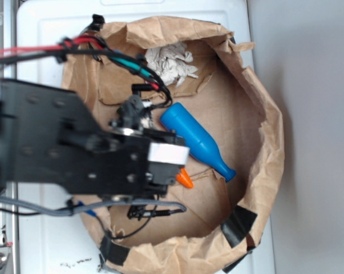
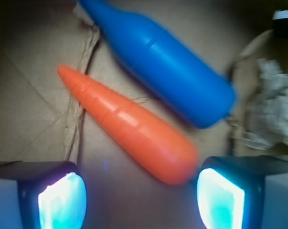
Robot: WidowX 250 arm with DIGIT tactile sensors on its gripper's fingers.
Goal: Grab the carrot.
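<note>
Carrot (image 2: 129, 126) lies diagonally across your wrist view, on the brown paper floor of the bag (image 1: 263, 114), its pointed tip up and to the left, its thick end down and to the right, nearly touching the inner edge of your right-hand pad. Your gripper (image 2: 141, 198) stands wide, nothing held, both glowing pads (image 2: 62, 200) at the bottom corners with the thick end reaching in between them. Most of its length stretches ahead of the fingers, not between them.

Bottle (image 2: 160, 64) runs almost parallel to the carrot, just beyond it on the far side, close enough that a stray finger could land on blue instead of orange. From outside, your arm covers most of the carrot; only its tip (image 1: 185, 179) peeks out below the wrist, just beside the bottle's narrow neck (image 1: 220, 165).

Judged from here, the axis matters most: the jaws span roughly side to side while the carrot slants, so you likely need to advance over its middle and turn the wrist to cross it squarely.
</note>
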